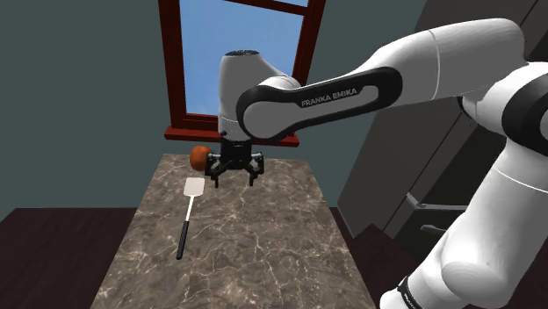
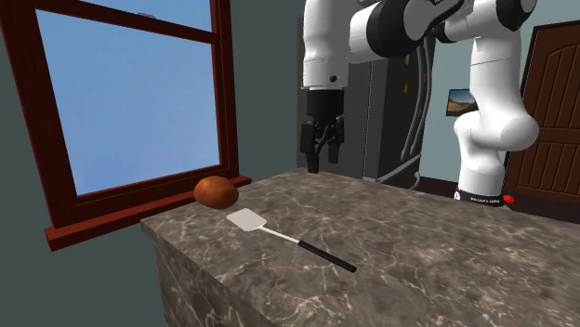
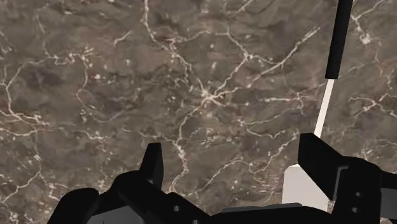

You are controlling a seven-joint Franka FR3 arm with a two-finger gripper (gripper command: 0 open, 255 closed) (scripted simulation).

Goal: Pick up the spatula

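Marked FRANKA EMIKA along the arm (image 1: pixel 334 92). Hovering over the marble counter (image 1: pixel 263 255) with claw (image 1: pixel 234 176) released, spread wide, empty. Flat on the counter just beside the claw, white-bladed, black-handled spatula (image 1: pixel 186 228).

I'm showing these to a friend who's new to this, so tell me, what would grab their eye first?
Probably the big white arm stretching over the dark marbled counter, its black pincer open and hanging above the end by the window. Next the spatula, white blade and black handle, lying flat on the counter, not held. Then the orange-brown round thing at the counter's edge, just below the red window frame.
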